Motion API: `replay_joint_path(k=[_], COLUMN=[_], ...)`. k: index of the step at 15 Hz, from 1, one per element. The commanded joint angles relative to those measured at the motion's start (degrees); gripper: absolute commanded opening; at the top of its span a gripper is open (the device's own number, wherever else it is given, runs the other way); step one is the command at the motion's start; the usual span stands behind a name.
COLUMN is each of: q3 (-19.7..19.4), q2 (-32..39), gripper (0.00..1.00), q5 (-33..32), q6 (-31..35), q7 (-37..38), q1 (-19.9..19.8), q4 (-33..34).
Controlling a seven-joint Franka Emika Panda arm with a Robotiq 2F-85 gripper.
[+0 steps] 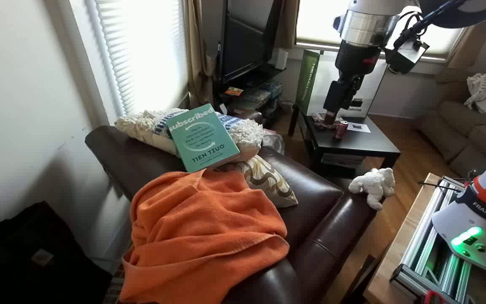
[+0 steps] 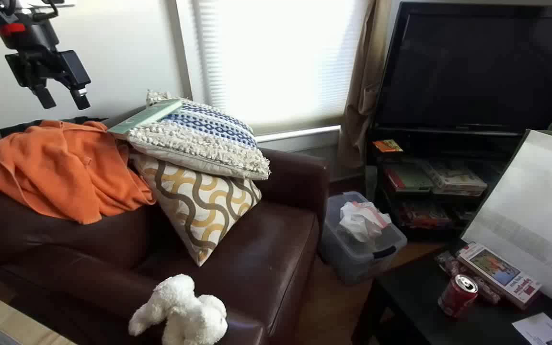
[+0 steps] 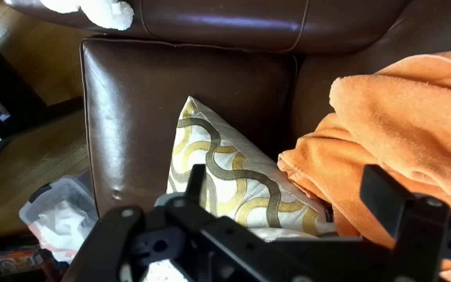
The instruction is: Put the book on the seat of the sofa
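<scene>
Atop the blue-and-white pillow (image 2: 213,127), the book (image 1: 204,138) lies tilted, seemingly because that pillow, stacked on a patterned cushion (image 2: 204,203), props it well above the seat of the sofa (image 2: 257,244). Higher up and apart from the book hangs the pincer (image 2: 63,98), its fingers (image 3: 383,199) spread wide around nothing, presumably to leave room to straddle the book's edges for a grasp.

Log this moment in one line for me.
Jaws: open, empty; teal rectangular book: on blue-white tufted pillow; brown leather sofa seat: awaiting book
</scene>
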Motion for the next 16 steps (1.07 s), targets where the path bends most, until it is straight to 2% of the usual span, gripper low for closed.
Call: replay_joint_path(k=[1,9,13,16], q3=[-1.0,-1.0,-9.1,-17.0], q2=[0.2,0.2,-0.6,1.7], gripper=[1.00,1.00,1.00,1.00], q5=[-0.5,-0.5,8.0,15.9], q6=[-0.1,-0.1,9.3,13.3], q7=[0.4,0.4,-11.2,-23.1], q1=[1.0,1.0,3.0,4.0], q4=[0.1,0.1,0.1,2.3])
